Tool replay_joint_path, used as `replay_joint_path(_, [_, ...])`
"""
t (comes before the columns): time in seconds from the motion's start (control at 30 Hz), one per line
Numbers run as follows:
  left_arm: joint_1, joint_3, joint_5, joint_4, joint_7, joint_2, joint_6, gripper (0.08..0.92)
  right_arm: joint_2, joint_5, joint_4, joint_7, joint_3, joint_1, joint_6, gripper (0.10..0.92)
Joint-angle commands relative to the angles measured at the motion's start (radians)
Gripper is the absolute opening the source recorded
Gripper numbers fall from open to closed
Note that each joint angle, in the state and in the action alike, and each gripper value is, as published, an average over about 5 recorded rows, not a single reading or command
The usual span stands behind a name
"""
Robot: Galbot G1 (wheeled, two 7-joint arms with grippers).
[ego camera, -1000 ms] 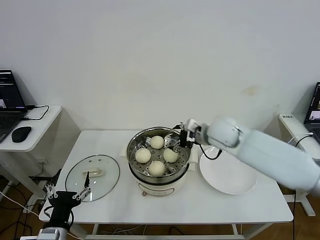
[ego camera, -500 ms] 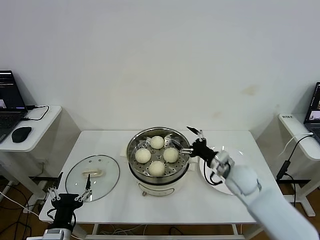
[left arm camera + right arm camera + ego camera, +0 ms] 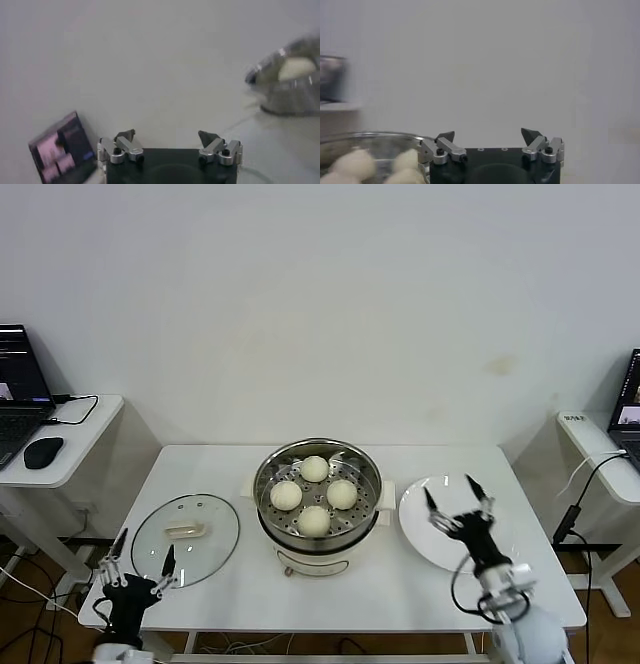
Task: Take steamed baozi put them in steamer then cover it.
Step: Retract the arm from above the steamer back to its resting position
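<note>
The steamer [image 3: 317, 502] is taken as the landmark, seated on its white base near the middle of the white worktop [image 3: 250, 589]. Four steamed baozi [image 3: 314, 495] are seen lying on the perforated tray inside it: one toward the wall, one toward the robot, and one on either side, close together but none stacked. The pot stands uncovered.

The cover [image 3: 185, 538] is found lying flat on the worktop to the left of the steamer, well apart from it, with its cream handle facing up. A white plate [image 3: 440, 549] is set just beside the steamer on the right, and nothing is carried on its visible surface.

The right end effector [image 3: 456, 504] is held above that plate, to the right of the steamer and clear of it, its fingers spread wide and nothing gripped between them. In the right wrist view the same end effector [image 3: 490, 135] is shown with fingers apart, and the baozi [image 3: 351, 163] are glimpsed in the steel pot off to one side.

The left end effector [image 3: 138, 557] is kept raised above the worktop's near-left edge, beyond the cover from the steamer, fingers likewise wide open and empty. In the left wrist view it [image 3: 167, 136] is seen spread, with the steamer [image 3: 287, 75] farther off and a laptop [image 3: 62, 148] on a side desk.
</note>
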Motion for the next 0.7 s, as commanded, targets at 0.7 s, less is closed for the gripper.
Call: replay_joint_path(0.7, [-0.431,0.120,0.554,0.542,0.015,0.163,-0.064,0.823,0.195,-0.053,0.054,0.019,0.267,-0.257,0.061,0.823])
